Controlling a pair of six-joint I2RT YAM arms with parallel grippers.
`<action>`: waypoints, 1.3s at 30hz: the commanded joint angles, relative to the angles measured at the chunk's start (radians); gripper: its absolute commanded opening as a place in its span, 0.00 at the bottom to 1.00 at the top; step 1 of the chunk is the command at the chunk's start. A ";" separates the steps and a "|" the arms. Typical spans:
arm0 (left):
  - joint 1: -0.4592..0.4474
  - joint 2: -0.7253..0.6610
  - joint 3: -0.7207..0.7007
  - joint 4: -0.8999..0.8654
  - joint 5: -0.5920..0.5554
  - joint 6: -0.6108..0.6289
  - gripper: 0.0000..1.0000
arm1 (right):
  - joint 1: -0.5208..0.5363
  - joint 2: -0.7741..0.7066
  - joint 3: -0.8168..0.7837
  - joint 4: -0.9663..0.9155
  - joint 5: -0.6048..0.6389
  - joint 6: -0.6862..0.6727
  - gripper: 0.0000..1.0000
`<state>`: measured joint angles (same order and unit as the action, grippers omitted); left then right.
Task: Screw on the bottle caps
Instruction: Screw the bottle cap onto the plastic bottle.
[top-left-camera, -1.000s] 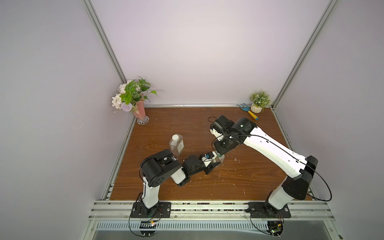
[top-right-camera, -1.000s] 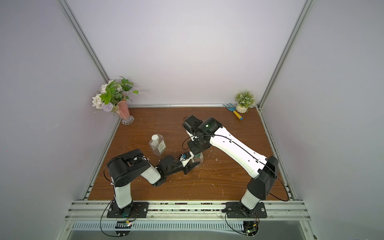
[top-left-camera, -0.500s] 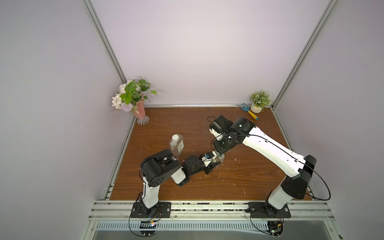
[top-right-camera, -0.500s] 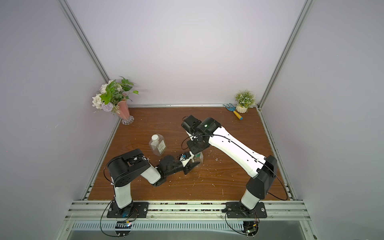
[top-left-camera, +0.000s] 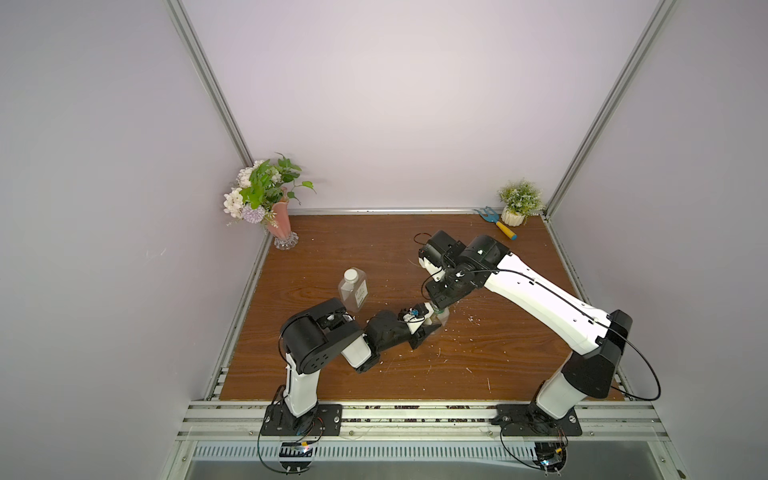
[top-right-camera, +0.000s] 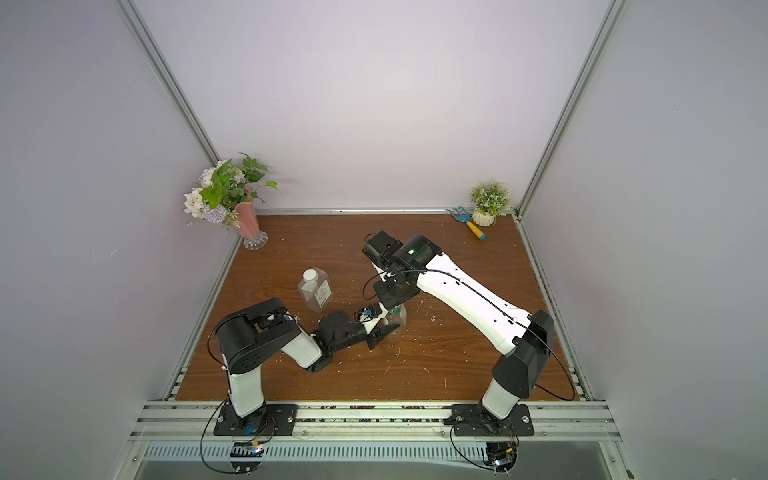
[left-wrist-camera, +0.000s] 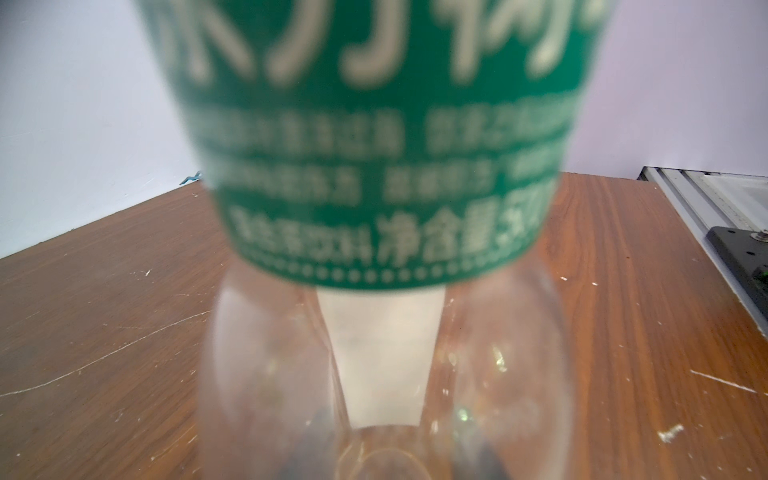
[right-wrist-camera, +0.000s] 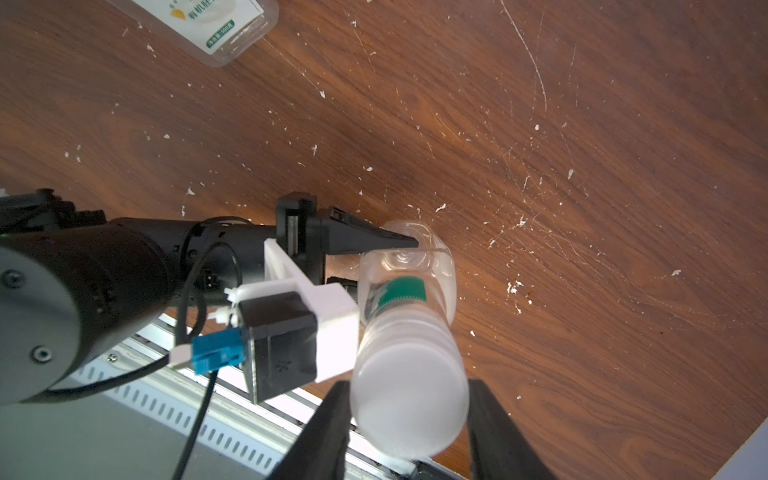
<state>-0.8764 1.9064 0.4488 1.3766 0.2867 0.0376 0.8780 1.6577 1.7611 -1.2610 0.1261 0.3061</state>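
Square bottle (top-left-camera: 354, 293) is standing upright on the wooden table (top-left-camera: 478, 365), to the left of the round bottle (right-wrist-camera: 407, 291) and a little farther back, already wearing its white cap (top-left-camera: 351, 274). Neither gripper is touching it, so it is probably either finished or waiting its turn. Next along, the left gripper (top-right-camera: 390, 323) is reaching in low from the round bottle's left and pinching its clear lower body. One black fingertip (right-wrist-camera: 405, 241) is pressing into the plastic while its partner is hiding behind the bottle. This looks like a brace, stopping the bottle from spinning while its top is being turned. Directly above the round bottle, the right gripper (right-wrist-camera: 409, 386) is pointing straight down, its two fingers closely flanking the second white cap (right-wrist-camera: 409, 411), which is sitting on the neck. Whether they are squeezing that cap or standing just clear of it cannot be told. Both top views are hiding this cap under the right wrist, and only the right wrist view is showing it between the fingers. The left wrist view is offering just a blurred close-up of the green label (left-wrist-camera: 382, 137) and the clear base down at table level.
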 joint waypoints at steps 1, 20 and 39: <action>-0.010 0.013 0.008 -0.074 -0.003 0.028 0.40 | 0.010 -0.001 0.007 0.003 0.009 0.000 0.47; -0.009 0.019 0.010 -0.074 -0.009 0.031 0.40 | 0.010 -0.001 0.016 -0.015 0.039 0.001 0.48; 0.026 0.022 0.016 -0.077 0.051 -0.002 0.39 | 0.010 -0.054 -0.023 0.022 0.071 0.010 0.42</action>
<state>-0.8619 1.9064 0.4606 1.3617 0.3153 0.0368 0.8825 1.6493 1.7477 -1.2392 0.1707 0.3073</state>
